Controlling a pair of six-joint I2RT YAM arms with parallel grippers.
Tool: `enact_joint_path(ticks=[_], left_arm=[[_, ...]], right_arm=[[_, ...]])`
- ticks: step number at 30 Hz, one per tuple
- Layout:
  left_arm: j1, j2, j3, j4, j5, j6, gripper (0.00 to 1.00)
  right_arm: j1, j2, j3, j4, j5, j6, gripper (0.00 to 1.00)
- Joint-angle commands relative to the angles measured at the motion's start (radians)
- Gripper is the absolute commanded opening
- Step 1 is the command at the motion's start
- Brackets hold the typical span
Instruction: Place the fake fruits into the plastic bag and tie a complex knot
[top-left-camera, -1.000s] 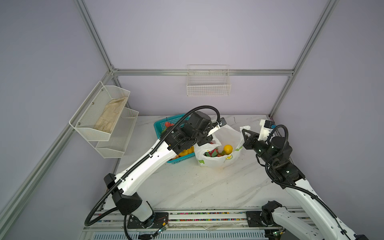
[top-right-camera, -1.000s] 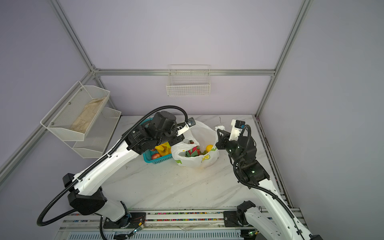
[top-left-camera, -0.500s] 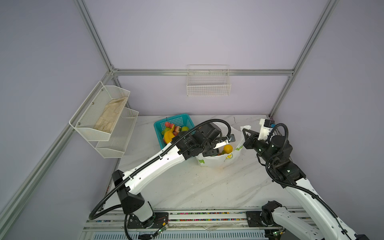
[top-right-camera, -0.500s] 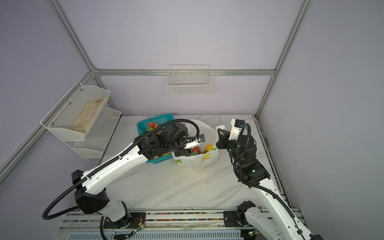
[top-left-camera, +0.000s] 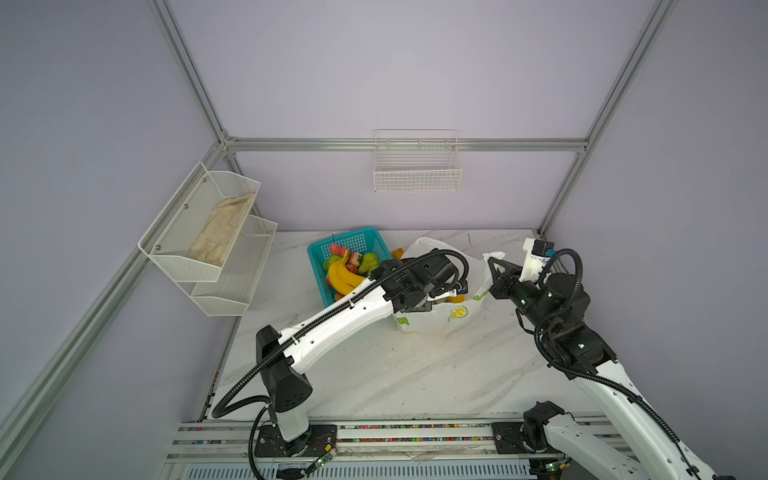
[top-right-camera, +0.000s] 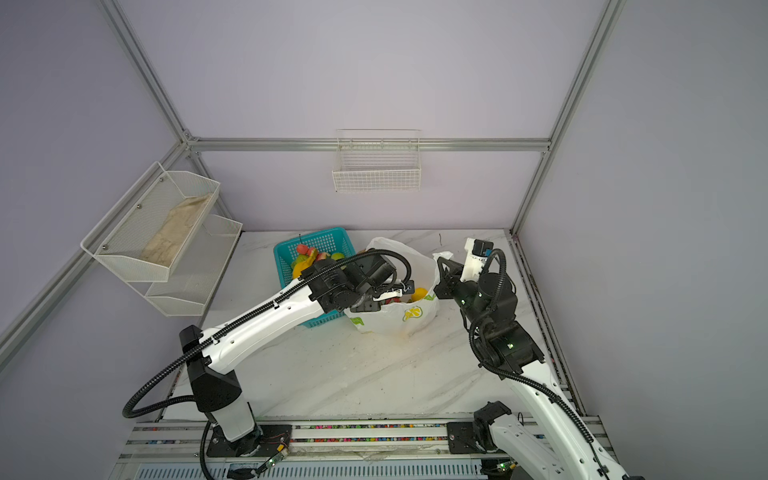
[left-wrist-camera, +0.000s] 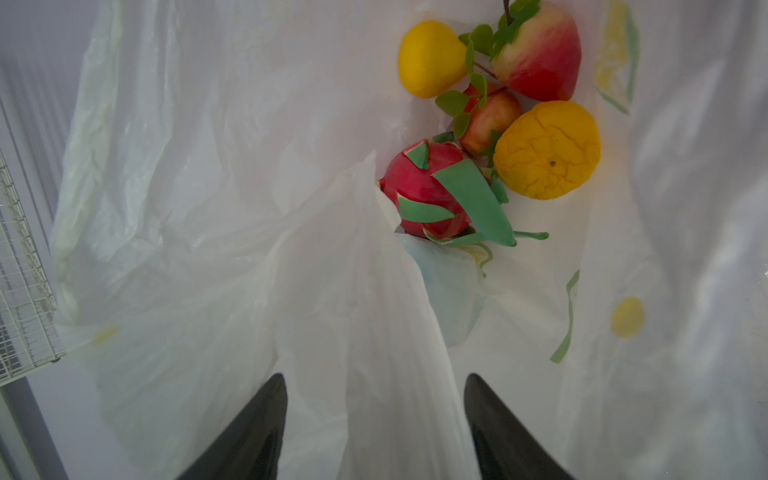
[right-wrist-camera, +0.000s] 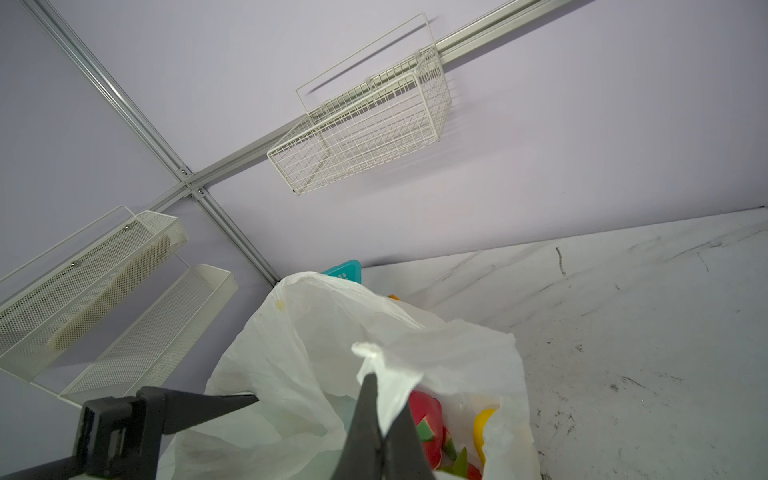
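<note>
- The left gripper has its black fingers spread wide, clamping nothing. A loose fold of the crinkly, translucent white plastic bag rises between them.
- The right gripper is closed tight on a bunched strip of the bag's rim, holding the mouth up.
- The bag looks limp, slippery and easy to tear, so gathered rim or handle strips seem a safer hold than a single layer of film.
- Just past the left fingertips, on the bag's floor, lies a glossy pink dragon fruit with green scales, partly under the fold.
- Beyond it huddle more fake fruits: a wrinkled orange, a red-blushed apple and a yellow pear shape.
- They seem light, hard and smooth, so apt to roll; grip them across the middle.
- Farthest, behind the left fingers and outside the bag, yellow plastic bananas lie in a teal lattice basket.
</note>
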Motion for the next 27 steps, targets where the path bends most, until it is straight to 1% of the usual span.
enact_joint_path(ticks=[1, 4, 6, 8, 10, 11, 15, 16, 18, 20, 21, 23, 27], left_arm=[[-0.005, 0.021, 0.100, 0.008, -0.102, 0.051, 0.60], [-0.004, 0.010, 0.084, 0.100, -0.139, 0.056, 0.46], [-0.001, -0.015, 0.052, 0.192, -0.148, 0.056, 0.34], [0.007, -0.059, -0.011, 0.307, -0.158, 0.050, 0.19], [0.015, -0.105, -0.068, 0.414, -0.145, 0.019, 0.10], [0.023, -0.132, -0.099, 0.466, -0.126, -0.009, 0.07], [0.045, -0.232, -0.233, 0.659, -0.033, -0.149, 0.02], [0.052, -0.262, -0.290, 0.706, -0.012, -0.194, 0.00], [0.062, -0.312, -0.377, 0.815, 0.027, -0.280, 0.00], [0.072, -0.352, -0.463, 0.924, 0.070, -0.395, 0.00], [0.074, -0.403, -0.500, 0.973, 0.079, -0.457, 0.00], [0.080, -0.446, -0.590, 1.082, 0.103, -0.618, 0.00], [0.080, -0.512, -0.735, 1.280, 0.143, -0.881, 0.00]], right_arm=[[-0.004, -0.027, 0.002, 0.002, 0.019, 0.000, 0.00], [-0.003, -0.036, -0.005, 0.002, 0.022, 0.002, 0.00], [-0.003, -0.039, -0.010, 0.002, 0.024, 0.004, 0.00], [-0.003, -0.045, -0.018, 0.000, 0.029, 0.007, 0.00], [-0.003, -0.053, -0.021, -0.007, 0.039, 0.004, 0.00], [-0.004, -0.056, -0.021, -0.009, 0.047, -0.001, 0.00], [-0.003, -0.042, -0.002, -0.010, 0.046, -0.009, 0.00], [-0.003, -0.029, 0.007, -0.011, 0.041, -0.012, 0.00], [-0.004, -0.005, 0.026, -0.016, 0.036, -0.019, 0.00], [-0.004, 0.018, 0.048, -0.018, 0.039, -0.031, 0.00], [-0.003, 0.027, 0.058, -0.020, 0.043, -0.035, 0.00], [-0.003, 0.054, 0.080, -0.026, 0.058, -0.047, 0.00], [-0.006, 0.148, 0.137, -0.040, 0.056, -0.068, 0.00]])
